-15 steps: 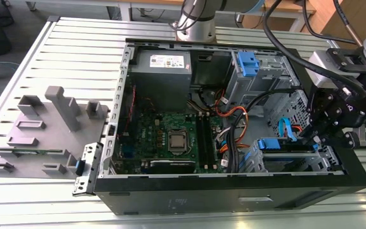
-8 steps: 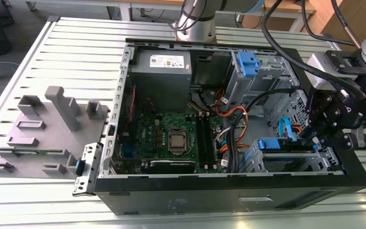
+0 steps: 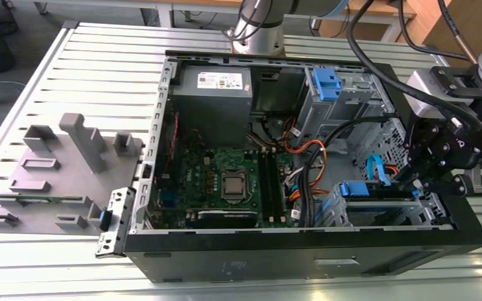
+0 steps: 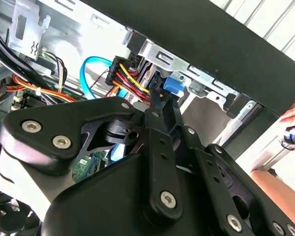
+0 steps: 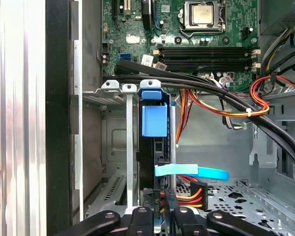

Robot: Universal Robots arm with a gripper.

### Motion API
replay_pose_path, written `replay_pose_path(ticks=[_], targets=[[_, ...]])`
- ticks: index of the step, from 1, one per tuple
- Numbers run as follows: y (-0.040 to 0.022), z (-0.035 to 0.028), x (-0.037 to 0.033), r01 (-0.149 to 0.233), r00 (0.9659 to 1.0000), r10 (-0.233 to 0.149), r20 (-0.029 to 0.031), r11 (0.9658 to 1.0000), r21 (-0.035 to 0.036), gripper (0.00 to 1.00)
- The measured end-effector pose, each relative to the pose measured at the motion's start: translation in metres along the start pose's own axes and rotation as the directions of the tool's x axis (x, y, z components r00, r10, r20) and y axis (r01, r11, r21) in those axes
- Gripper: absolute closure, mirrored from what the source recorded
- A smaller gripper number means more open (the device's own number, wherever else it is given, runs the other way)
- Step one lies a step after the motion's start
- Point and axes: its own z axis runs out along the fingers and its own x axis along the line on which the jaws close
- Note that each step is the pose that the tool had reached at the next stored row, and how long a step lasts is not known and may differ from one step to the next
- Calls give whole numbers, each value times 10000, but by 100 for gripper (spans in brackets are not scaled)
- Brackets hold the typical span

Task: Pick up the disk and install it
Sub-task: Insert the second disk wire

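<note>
An open desktop computer case [image 3: 308, 263] is seen lying on a slatted metal table [image 3: 98, 69] in the exterior view. The gripper [image 3: 421, 182] is lowered at the right of the frame, over the drive cage [image 3: 383, 210] at the case's lower right. The disk [image 5: 155, 147] is seen edge-on in the first wrist view, standing in a slot of the cage, its blue bracket tab [image 5: 154, 119] at frame centre. The fingers [image 5: 168, 201] are set close together against the disk's edge beside the power connector [image 5: 187, 194]; whether it is actually clamped cannot be told. A grey fixture tray [image 3: 53, 182] lies at the exterior view's left.
</note>
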Motion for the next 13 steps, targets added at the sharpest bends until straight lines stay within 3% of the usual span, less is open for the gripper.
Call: replay_pose_path(ticks=[8,13], targets=[[-6,0,-1,2,10000,-2,-1,10000,0,76],[-6,-1,-1,4,10000,-4,-2,10000,0,84]])
